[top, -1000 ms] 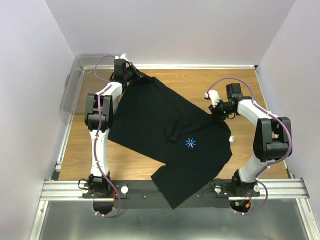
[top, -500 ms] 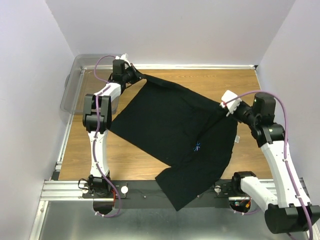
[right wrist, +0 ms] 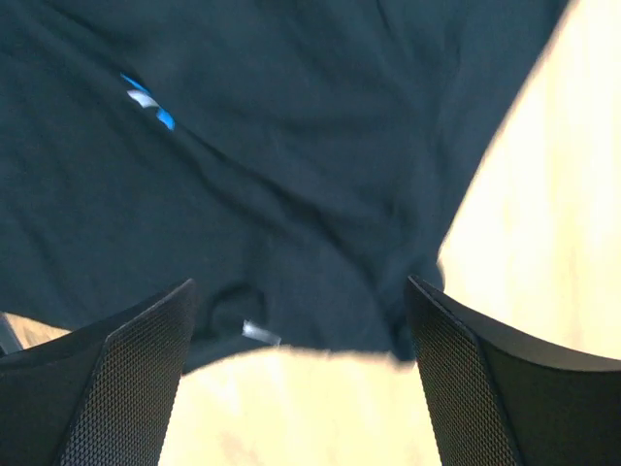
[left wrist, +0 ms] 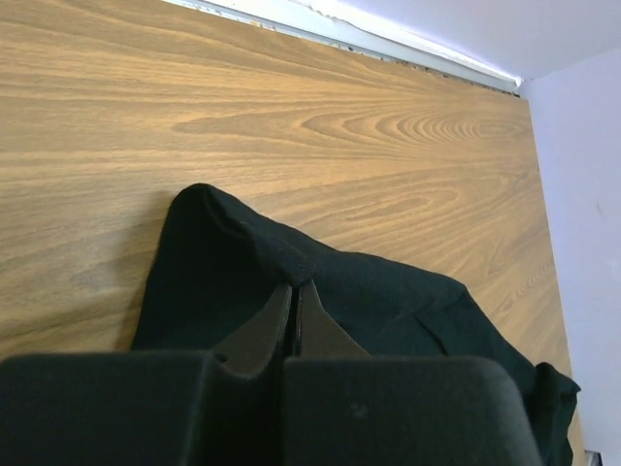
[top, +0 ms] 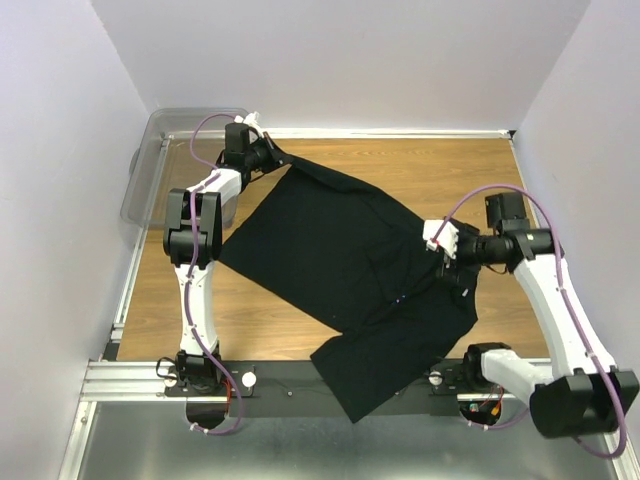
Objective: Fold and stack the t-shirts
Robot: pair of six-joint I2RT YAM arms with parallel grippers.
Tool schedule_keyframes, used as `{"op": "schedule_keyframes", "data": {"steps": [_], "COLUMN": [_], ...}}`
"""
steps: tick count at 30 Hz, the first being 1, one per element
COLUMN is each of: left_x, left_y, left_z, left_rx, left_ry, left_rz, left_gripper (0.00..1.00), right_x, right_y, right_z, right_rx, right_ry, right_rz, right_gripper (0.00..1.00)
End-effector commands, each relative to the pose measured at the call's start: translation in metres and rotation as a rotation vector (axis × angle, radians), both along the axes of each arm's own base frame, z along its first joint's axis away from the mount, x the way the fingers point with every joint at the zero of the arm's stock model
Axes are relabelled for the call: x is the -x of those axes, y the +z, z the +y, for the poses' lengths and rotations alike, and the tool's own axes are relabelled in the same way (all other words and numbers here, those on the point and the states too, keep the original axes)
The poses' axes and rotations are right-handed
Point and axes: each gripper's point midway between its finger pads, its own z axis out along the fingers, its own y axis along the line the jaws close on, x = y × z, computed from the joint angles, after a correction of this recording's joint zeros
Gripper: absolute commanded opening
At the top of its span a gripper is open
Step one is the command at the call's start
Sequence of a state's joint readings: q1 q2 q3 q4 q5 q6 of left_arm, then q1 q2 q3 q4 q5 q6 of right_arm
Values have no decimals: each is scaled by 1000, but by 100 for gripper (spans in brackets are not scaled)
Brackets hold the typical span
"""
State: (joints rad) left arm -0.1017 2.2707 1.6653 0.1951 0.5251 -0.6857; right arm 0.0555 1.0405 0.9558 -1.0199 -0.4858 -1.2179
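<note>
My left gripper point(left wrist: 294, 291) is closed tight, its two fingers point(left wrist: 254, 338) pressed together with a fold of black cloth pinched between them. Through the left wrist camera I see that fold rising to the fingertips and the rest of the cloth falling away onto the wooden table point(top: 450, 165), toward the right of that view. From above, this gripper sits at the far left corner of the table, holding one corner of the t-shirt point(top: 330, 240), close beside the clear plastic bin point(top: 145, 170) that stands on the table's left side.

My right gripper point(right wrist: 299, 291) is spread wide, with nothing between its fingers. It looks down on the shirt's cloth, and bare wood shows to one side of it. The right wrist view is blurred, but I can make out a small blue mark point(right wrist: 147, 102) on the cloth and a small white tag point(right wrist: 258, 333) near the shirt's edge. From above, this gripper hangs over the right side of the shirt; I cannot tell whether it touches the cloth.

The shirt lies spread on a diagonal across the middle of the table, from the held corner at the far left down to the near right. Its near end drapes past the table's edge and over the front rail point(top: 130, 378), between the two arm bases.
</note>
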Motion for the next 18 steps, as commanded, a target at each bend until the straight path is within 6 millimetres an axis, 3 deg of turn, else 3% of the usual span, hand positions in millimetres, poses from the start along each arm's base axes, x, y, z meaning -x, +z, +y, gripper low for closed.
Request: {"op": "schedule_keyframes", "data": {"steps": [1,3,4,6,7,12,18], "left_x": [4,5,6,8,8,5,4], "left_y": [36,33,31,24,24,18,19], "left_z": [-2,-4,-5,-5,-5,-5,-5], "left_rx": [7,9,8,5,5,4,3], "left_ry": [-51,-56,-60,-62,-64,-63,-61], "left_rz": [-71,-65,-60,-50,-50,-41,-44], "left_gripper": [0,0,0,0,0,0,0], "right_x": [34,36,30,26,16,5,9], "right_y": [-8,-39,-47,-63,-65,-74,-87], "right_z": [48,50,51,49,58,89,125], "right_rx": [-153,-120,-98,-51,-34,-31,-65], "right_ry": [328,367,401,384,406,389,397], "right_rz": [153,259,228,225,170,115,123], "right_gripper": [91,83,78,77,77,72,66]}}
